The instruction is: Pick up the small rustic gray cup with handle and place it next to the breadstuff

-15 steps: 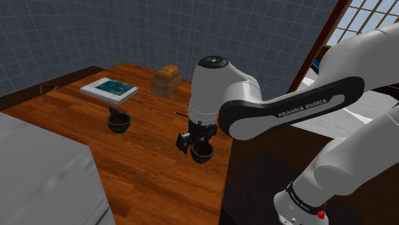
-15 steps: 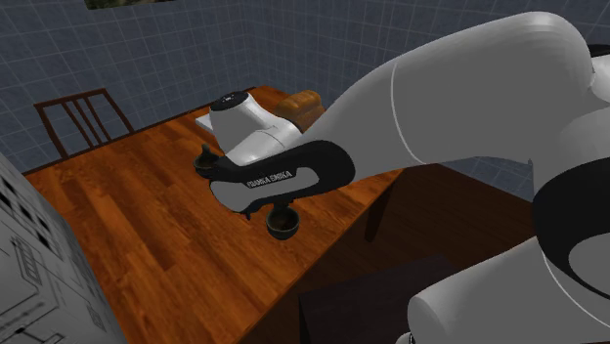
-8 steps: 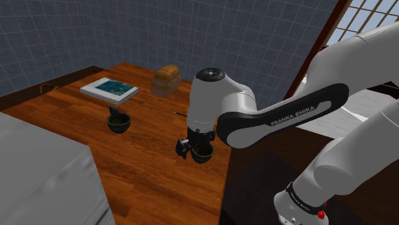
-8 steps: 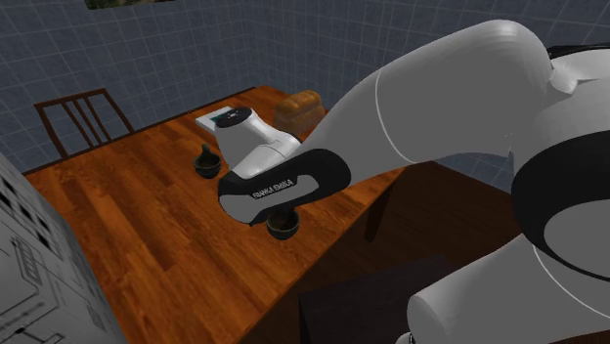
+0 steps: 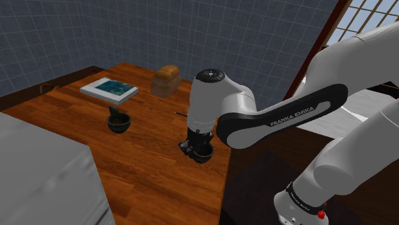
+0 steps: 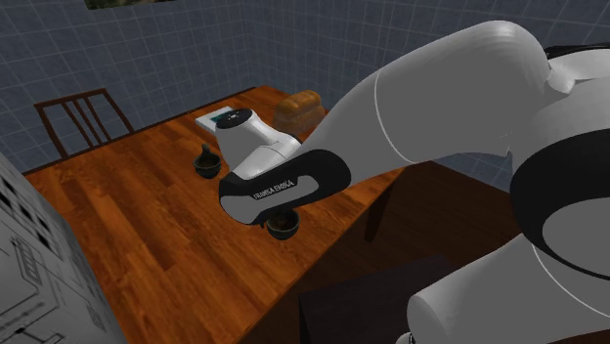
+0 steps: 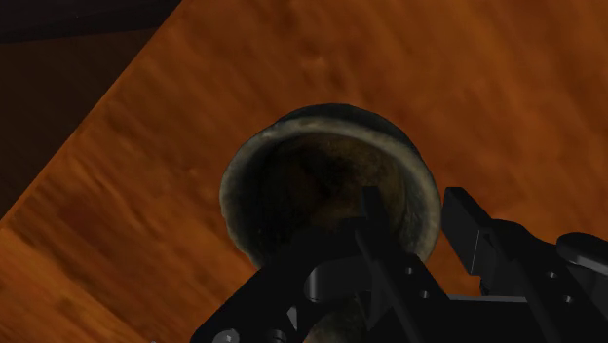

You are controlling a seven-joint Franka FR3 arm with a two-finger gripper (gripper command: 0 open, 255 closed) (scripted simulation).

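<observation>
Cup (image 5: 204, 153) and tool (image 5: 194, 146) at the grasp stage. The small dark grey-green cup stands upright on the wooden bench (image 5: 147, 169), close to the edge nearest the robot's stand and well apart from the bread loaf (image 5: 167, 80) at the far side. A second dark vessel (image 5: 118, 122) and a book (image 5: 109, 89) lie off to the left, nearer the loaf.

In the wrist view the tool (image 7: 414, 203) is set low over the cup (image 7: 292, 185), its fingers narrowly apart and astride one side of the wall — one finger (image 7: 373, 219) inside the mouth, the other (image 7: 466, 226) just outside the rim. Firm contact is not evident, so the cup is judged not yet held. The handle cannot be made out.

Handling, as a judgement: the thick, matt, uneven rim suggests a stiff, ceramic-like body — light for its size, not slippery, but liable to chip if knocked on the bench. A pinch across the wall suits it; because the hold is off-centre, the cup may tilt when raised, so a deep, square bite on the wall is advisable.
</observation>
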